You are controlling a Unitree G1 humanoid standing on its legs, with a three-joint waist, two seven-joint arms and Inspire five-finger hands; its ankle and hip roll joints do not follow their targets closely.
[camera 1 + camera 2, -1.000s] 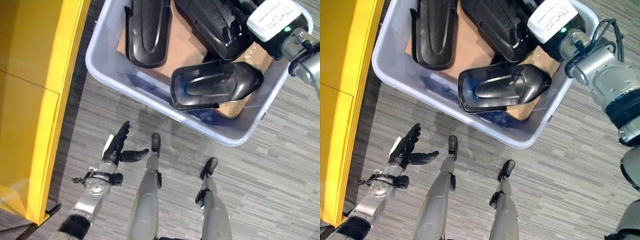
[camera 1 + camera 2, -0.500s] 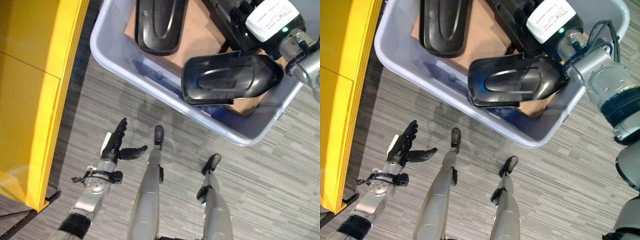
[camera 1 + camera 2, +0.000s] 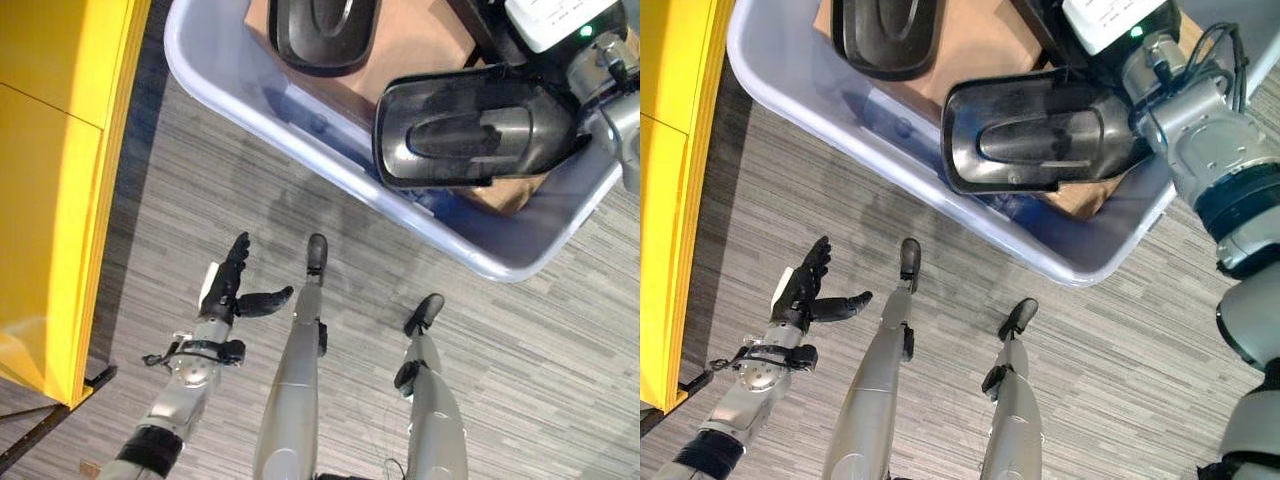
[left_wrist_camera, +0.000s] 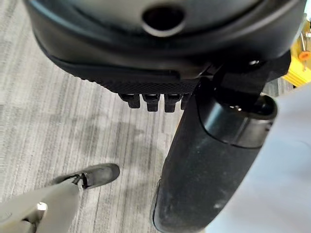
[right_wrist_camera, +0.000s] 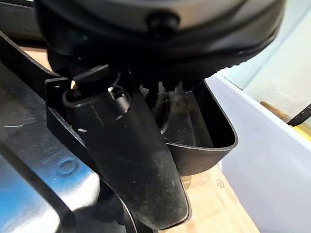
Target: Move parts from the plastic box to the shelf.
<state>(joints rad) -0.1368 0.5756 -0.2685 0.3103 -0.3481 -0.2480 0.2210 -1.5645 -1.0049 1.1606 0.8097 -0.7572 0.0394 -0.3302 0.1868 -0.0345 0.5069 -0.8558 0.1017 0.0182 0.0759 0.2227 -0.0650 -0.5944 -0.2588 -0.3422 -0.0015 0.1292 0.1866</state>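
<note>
A pale plastic box (image 3: 235, 75) stands on the floor ahead and holds black moulded parts on cardboard (image 3: 420, 40). My right hand (image 5: 131, 160) is open at one black part (image 3: 470, 135), with its thumb over the part's rim. That part lies hollow side up in the box's near right side (image 3: 1040, 135). Another black part (image 3: 320, 30) lies deeper in the box. My left hand (image 3: 225, 290) is open, held low over the floor at the left, its thumb (image 4: 204, 165) sticking out sideways. The yellow shelf (image 3: 50, 150) runs along the left.
Grey striped carpet covers the floor between the box and the shelf. The shelf's yellow side panel (image 3: 665, 200) stands close to the left arm. More black parts fill the box's far right behind the right wrist.
The black part at my right hand now looks larger inside the box's near wall. The whole view has shifted. The left hand has kept its pose.
</note>
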